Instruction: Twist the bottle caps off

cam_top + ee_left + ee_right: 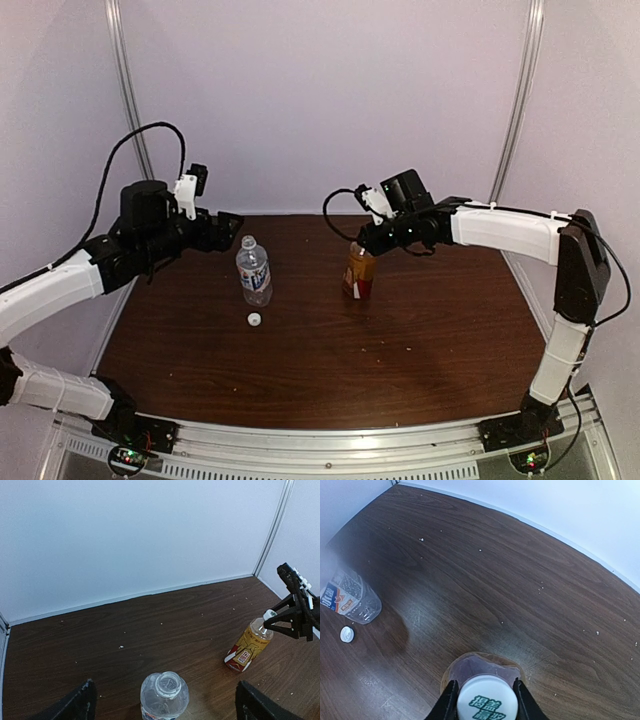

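White cap (pixel 485 699) inside the right claw (pixel 485 706)

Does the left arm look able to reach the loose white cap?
Probably yes: the small round white plastic cap lies uncovered before the clear plastic bottle; the left claw is open and empty.

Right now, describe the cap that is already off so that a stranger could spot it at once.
Start at the dark wooden table and find the clear bottle standing left of centre. Just in front of it lies a small white cap, flat on the wood. The other cap sits on the amber bottle.
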Controlling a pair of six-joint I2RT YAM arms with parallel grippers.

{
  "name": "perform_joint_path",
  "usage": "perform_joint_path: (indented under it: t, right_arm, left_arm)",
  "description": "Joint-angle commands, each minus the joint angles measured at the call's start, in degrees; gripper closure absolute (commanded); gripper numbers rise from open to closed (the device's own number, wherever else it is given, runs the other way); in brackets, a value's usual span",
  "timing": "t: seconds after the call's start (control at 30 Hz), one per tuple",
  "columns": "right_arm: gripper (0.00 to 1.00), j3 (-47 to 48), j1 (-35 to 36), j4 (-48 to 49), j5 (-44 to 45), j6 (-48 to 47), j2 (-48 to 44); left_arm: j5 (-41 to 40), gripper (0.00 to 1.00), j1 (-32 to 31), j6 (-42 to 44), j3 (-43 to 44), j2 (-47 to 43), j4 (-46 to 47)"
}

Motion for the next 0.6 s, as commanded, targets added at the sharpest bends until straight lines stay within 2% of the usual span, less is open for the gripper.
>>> perform_joint_path:
  t: [0.0, 0.3, 0.57]
  right_arm:
    - [0.87, 1.05, -0.26, -0.03, -1.1, -1.42, -1.6]
    - [0.91, -0.41, -0.17, -1.54, -3.12, -2.78, -6.17]
    - [0.91, -0.94, -0.04, -4.12, -12.0, -6.1, -10.07]
  left_arm:
    - [0.1, 0.02, -0.01, -1.32, -2.03, -2.86, 2.79]
    - [0.7, 0.02, 0.04, -3.09, -2.76, -5.72, 4.8]
    - [5.87, 0.02, -0.01, -1.69, -3.22, -7.86, 5.54]
